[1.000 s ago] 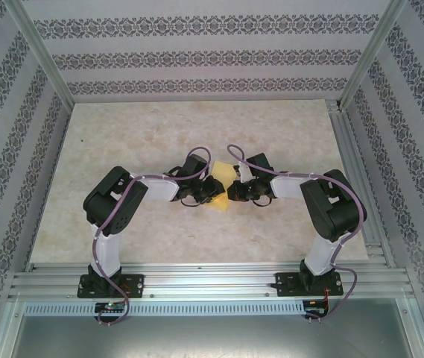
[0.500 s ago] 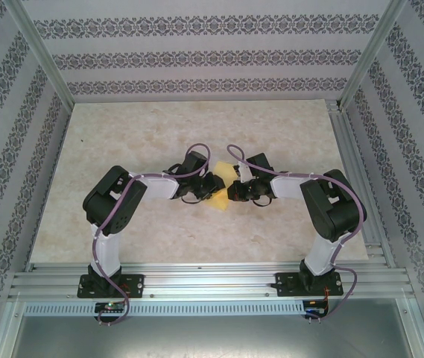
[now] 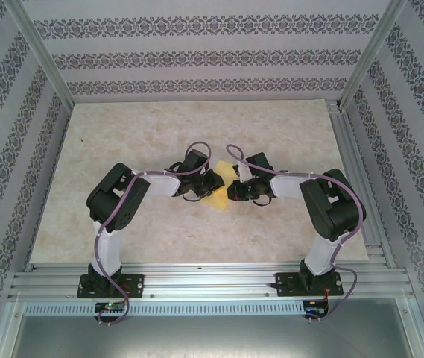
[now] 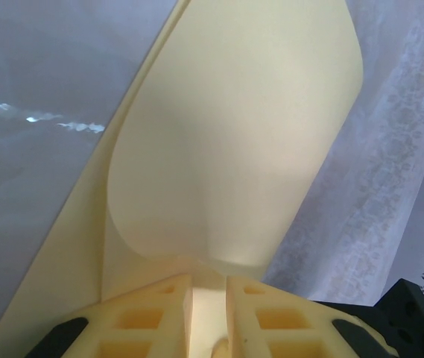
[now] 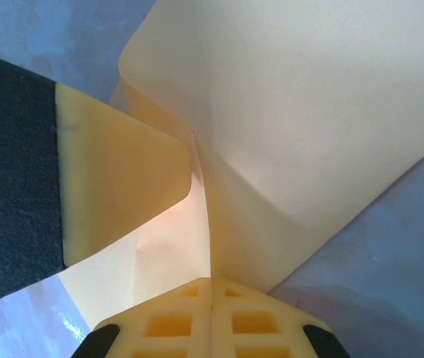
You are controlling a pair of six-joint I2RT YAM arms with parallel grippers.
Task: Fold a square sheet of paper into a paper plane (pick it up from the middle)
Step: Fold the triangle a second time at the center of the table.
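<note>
The square sheet of paper (image 3: 224,173) is plain yellow and rests curled on the table's middle, between my two grippers. My left gripper (image 3: 212,186) meets it from the left. In the left wrist view the paper (image 4: 234,134) bulges up in a loop, and a strip of it lies in the narrow gap of the left gripper (image 4: 208,280), whose jaws stand slightly apart. My right gripper (image 3: 231,191) comes from the right. In the right wrist view the right gripper (image 5: 212,282) is shut on a creased edge of the paper (image 5: 308,112).
The beige marbled table (image 3: 122,134) lies bare on both sides of the arms. An aluminium frame (image 3: 197,280) runs along the near edge and up the corners. Patterned walls (image 3: 212,60) close in the back and sides.
My left arm has shifted a little to the right and its gripper has turned closer into the paper. The lower flap of the paper has moved slightly. The right arm has stayed put.
</note>
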